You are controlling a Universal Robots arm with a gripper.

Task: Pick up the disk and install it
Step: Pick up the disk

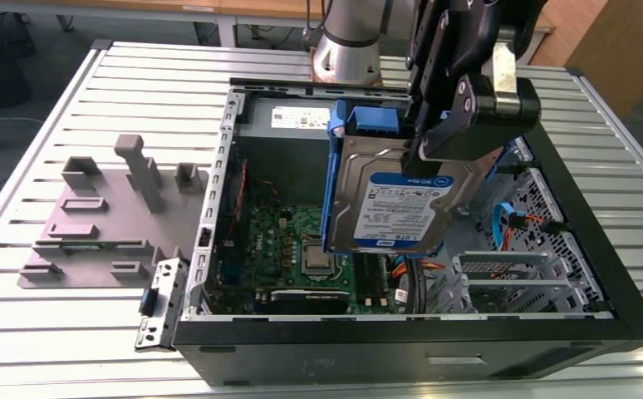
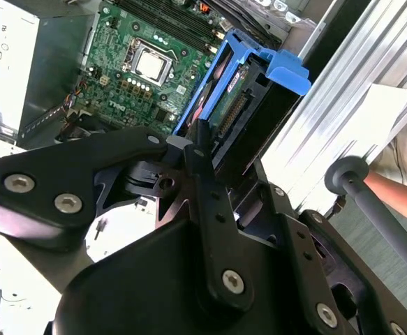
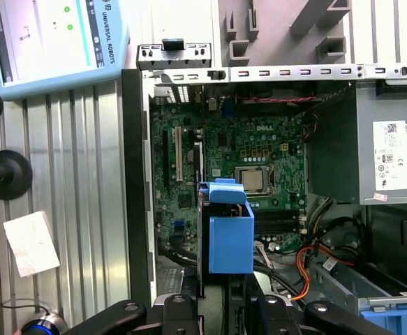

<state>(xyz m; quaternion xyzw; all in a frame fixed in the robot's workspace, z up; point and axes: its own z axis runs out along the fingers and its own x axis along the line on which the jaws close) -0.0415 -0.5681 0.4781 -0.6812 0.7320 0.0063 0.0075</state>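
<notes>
Disk (image 1: 394, 208) hangs upright over the open case (image 1: 410, 349), pinched near its upper end by the gripper (image 1: 427, 154). It looks rigid, dense and shock-sensitive, best held across its flat faces.

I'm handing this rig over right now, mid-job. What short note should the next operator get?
Grip: end effector shut on the disk, holding its upper end.
Position: the disk hangs roughly upright in the air over the open computer case, above the motherboard.
Done: the disk is picked up.
Left: the install; the disk is not yet seated in the case.
</notes>
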